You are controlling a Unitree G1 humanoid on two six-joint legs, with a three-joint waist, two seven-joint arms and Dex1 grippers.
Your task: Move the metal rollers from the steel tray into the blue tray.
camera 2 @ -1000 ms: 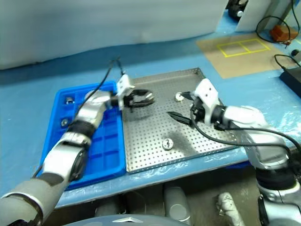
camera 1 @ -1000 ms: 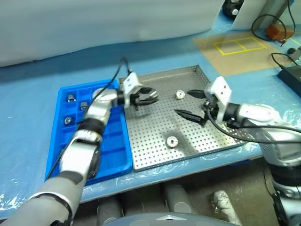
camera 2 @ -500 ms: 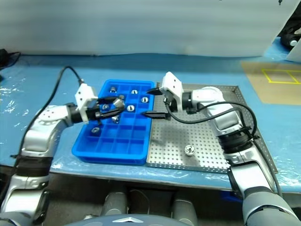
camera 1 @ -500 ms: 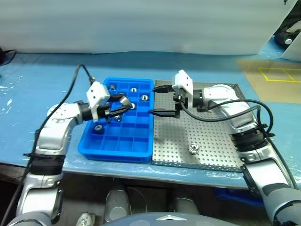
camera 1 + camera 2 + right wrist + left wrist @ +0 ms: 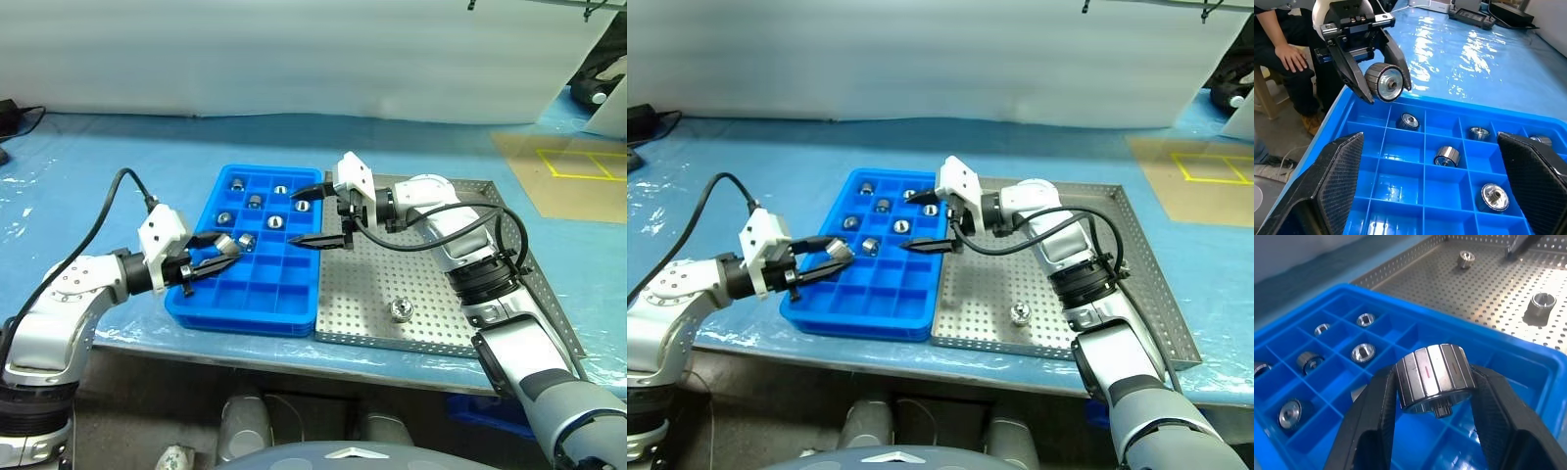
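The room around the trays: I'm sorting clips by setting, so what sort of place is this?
Probably a robotics lab or workshop set up for a parts-sorting bench. A blue plastic sheet covers the table, yellow tape squares mark a board, and a person sits alongside.

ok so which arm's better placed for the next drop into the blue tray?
Left. Its end effector already grips a metal roller over the blue tray. The right end effector hangs open and empty at the tray's edge.
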